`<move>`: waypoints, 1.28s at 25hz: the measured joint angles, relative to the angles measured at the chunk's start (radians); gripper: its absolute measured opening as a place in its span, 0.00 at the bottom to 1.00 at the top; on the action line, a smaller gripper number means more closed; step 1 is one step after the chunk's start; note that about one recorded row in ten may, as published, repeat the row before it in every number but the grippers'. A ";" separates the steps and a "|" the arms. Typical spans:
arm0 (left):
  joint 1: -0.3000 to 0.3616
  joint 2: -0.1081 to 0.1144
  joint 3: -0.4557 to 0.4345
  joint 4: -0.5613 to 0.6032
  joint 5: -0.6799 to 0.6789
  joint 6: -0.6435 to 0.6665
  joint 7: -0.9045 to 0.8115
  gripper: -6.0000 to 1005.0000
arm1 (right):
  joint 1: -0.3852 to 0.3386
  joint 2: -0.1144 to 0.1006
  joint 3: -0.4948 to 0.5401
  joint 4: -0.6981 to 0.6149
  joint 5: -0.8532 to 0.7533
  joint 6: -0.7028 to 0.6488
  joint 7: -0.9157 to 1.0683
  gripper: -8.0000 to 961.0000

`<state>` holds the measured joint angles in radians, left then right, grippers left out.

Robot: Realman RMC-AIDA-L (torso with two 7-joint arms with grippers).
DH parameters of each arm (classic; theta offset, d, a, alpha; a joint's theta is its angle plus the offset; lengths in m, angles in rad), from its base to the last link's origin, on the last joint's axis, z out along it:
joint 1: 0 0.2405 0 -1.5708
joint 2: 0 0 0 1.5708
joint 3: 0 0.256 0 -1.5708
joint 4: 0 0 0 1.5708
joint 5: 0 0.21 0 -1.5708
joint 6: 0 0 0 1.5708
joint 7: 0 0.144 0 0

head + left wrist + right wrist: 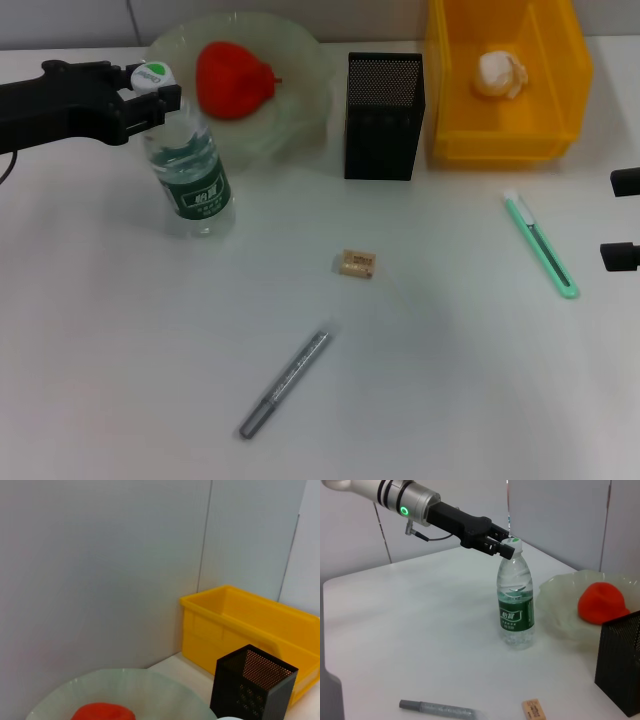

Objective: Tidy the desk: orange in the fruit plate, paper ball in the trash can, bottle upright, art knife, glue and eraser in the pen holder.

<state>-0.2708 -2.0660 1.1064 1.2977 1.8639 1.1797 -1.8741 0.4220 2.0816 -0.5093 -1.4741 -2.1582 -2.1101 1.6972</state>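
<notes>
Bottle of clear plastic (190,170), with a green label and a white cap, stands upright on the white desk (130,340), just in front of the plate. Left gripper (152,92), black, reaches in from the robot's left at cap height; its fingers (496,545) are pinched on the cap and neck, as the right wrist view shows from the side. Behind the bottle lies the pale green, wavy-rimmed glass fruit plate (300,75), and on it rests the round orange-red fruit (234,79), which the left wrist view also catches low in its frame (102,713). To the plate's right stands the black perforated metal pen holder (384,116), square and upright; nothing can be seen inside it. Beside the holder, further right, sits the yellow plastic bin (505,140) serving as trash can, with the crumpled white paper ball (500,73) lying inside on its floor.

Nearer the robot, three small items lie flat on the desk, well apart from one another. The small tan rectangular eraser (357,263) lies near the middle of the desk, in front of the pen holder. The grey cylindrical glue pen (285,384) lies diagonally in the foreground. The slim mint-green art knife (541,245) lies on the right, in front of the bin. Right gripper (622,219) shows only as two dark finger ends at the right edge of the head view, apart from each other with nothing between them, near the knife but not touching it.
</notes>
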 joint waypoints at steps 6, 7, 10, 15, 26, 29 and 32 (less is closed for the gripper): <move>-0.005 0.001 -0.005 -0.014 -0.001 0.003 0.004 0.44 | 0.000 0.000 0.000 -0.003 0.001 -0.001 0.002 0.85; -0.007 0.001 -0.003 -0.015 -0.001 0.004 0.005 0.44 | 0.000 0.000 0.000 -0.003 0.002 0.000 0.002 0.85; -0.013 0.001 0.009 -0.017 0.007 0.006 0.011 0.44 | 0.003 0.000 0.000 0.001 0.002 0.003 0.002 0.85; -0.012 0.001 0.010 -0.017 0.009 0.008 0.032 0.45 | 0.002 0.000 0.000 0.004 0.002 0.003 0.003 0.85; 0.003 -0.002 0.014 -0.011 0.012 0.011 0.085 0.51 | 0.001 -0.002 0.000 0.000 0.002 0.004 0.015 0.85; 0.005 -0.002 0.009 -0.010 0.006 0.024 0.086 0.65 | 0.004 -0.002 0.000 -0.006 0.001 0.000 0.024 0.85; 0.012 -0.002 -0.020 -0.004 -0.019 0.053 0.091 0.74 | 0.012 -0.002 -0.003 -0.024 0.002 -0.004 0.065 0.85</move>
<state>-0.2588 -2.0677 1.0869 1.2942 1.8450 1.2324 -1.7832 0.4339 2.0793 -0.5123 -1.4980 -2.1566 -2.1138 1.7622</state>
